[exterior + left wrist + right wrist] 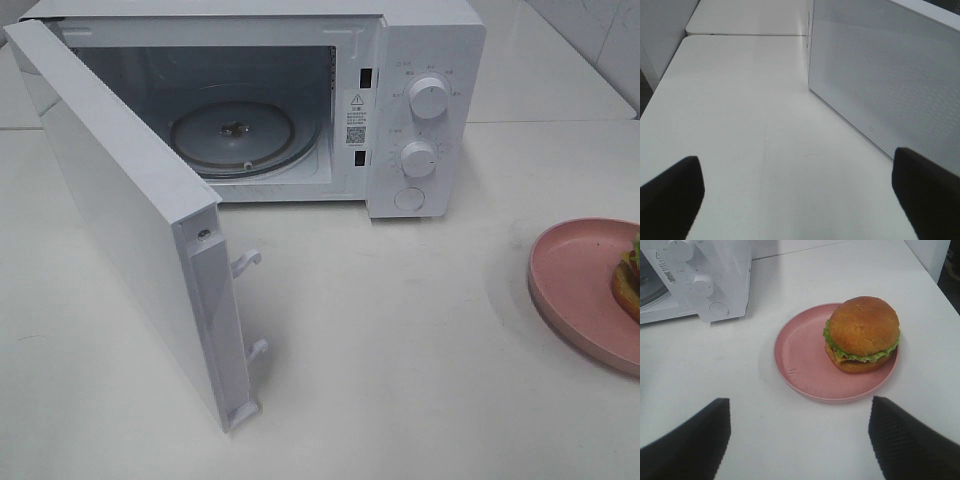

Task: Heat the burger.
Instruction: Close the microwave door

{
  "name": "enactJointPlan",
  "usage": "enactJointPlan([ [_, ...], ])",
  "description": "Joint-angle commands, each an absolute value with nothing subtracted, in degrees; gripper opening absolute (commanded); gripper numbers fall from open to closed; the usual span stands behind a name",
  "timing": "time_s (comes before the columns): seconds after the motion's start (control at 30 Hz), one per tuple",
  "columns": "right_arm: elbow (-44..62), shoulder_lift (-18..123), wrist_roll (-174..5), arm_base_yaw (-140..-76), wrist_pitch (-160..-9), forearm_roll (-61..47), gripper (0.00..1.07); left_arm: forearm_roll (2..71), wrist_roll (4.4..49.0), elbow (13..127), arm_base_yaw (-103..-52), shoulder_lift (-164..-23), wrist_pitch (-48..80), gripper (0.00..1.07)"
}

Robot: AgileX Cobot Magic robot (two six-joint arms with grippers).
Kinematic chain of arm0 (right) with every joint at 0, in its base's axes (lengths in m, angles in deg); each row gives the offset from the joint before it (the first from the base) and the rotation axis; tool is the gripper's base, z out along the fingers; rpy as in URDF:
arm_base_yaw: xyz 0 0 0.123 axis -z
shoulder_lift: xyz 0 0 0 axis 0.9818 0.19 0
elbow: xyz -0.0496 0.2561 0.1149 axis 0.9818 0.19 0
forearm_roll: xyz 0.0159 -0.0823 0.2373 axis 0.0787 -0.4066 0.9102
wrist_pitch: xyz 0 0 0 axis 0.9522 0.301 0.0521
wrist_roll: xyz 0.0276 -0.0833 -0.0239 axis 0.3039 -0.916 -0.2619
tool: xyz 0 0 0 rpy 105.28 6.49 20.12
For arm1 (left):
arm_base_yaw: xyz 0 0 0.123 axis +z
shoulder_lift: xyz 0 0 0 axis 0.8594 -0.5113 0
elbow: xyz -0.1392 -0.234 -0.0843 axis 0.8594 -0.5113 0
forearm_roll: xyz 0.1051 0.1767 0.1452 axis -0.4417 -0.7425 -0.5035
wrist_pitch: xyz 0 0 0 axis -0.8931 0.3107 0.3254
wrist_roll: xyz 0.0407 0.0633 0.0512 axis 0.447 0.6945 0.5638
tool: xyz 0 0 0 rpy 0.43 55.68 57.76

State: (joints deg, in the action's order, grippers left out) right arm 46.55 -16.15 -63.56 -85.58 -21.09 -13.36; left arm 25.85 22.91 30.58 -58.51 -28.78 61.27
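Burger waits on pink plate; both end effectors released, empty.
Risk: right end effector pinches off-centre, bun slides, plate skids right.

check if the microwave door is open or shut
Open. In the high view the microwave door is swung wide toward the camera, baring the empty cavity and its glass turntable.

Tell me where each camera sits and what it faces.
Exterior high: looks down at the open microwave; no arm shows.
Left wrist: on the left arm, facing the table beside the microwave door; open left claw.
Right wrist: above the burger on its pink plate; open right claw.
Shared: microwave, plate.
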Motion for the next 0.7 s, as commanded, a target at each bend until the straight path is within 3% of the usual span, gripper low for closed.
enactJointPlan([
  [0.03,46.7,-17.8,-64.1,-85.2,-21.4,-13.6,0.76,26.3,22.9,31.1,-58.4,-33.1,55.4,0.77],
  [0.07,46.7,-17.8,-64.1,-85.2,-21.4,-13.6,0.76,26.3,22.9,31.1,-58.4,-33.1,55.4,0.77],
  [0.13,46.7,-17.8,-64.1,-85.2,-21.4,-13.6,0.76,26.3,22.9,31.1,-58.4,-36.6,52.9,0.63],
  [0.23,46.7,-17.8,-64.1,-85.2,-21.4,-13.6,0.76,26.4,22.9,31.0,-58.4,-37.6,52.1,0.59],
  [0.3,46.7,-17.8,-64.1,-85.2,-21.4,-13.6,0.76,26.3,22.9,30.9,-58.4,-43.7,48.7,0.32],
  [0.33,46.7,-17.8,-64.1,-85.2,-21.4,-13.6,0.76,26.3,22.9,30.9,-58.4,-43.7,48.7,0.32],
  [0.37,46.7,-17.8,-64.1,-85.2,-21.4,-13.6,0.76,26.3,22.9,30.9,-58.4,-45.0,47.7,0.25],
  [0.4,46.7,-17.8,-64.1,-85.2,-21.4,-13.6,0.76,26.4,22.9,30.9,-58.4,-48.4,45.5,0.09],
  [0.43,46.7,-17.8,-64.1,-85.2,-21.4,-13.6,0.76,26.4,22.9,30.9,-58.4,-48.4,45.5,0.09],
  [0.47,46.7,-17.8,-64.1,-85.2,-21.4,-13.6,0.76,26.4,23.2,30.8,-58.4,-49.7,43.8,0.01],
  [0.7,46.7,-17.8,-64.1,-85.2,-21.4,-13.6,0.76,26.8,23.7,26.1,-58.4,-58.1,24.9,0.0],
])
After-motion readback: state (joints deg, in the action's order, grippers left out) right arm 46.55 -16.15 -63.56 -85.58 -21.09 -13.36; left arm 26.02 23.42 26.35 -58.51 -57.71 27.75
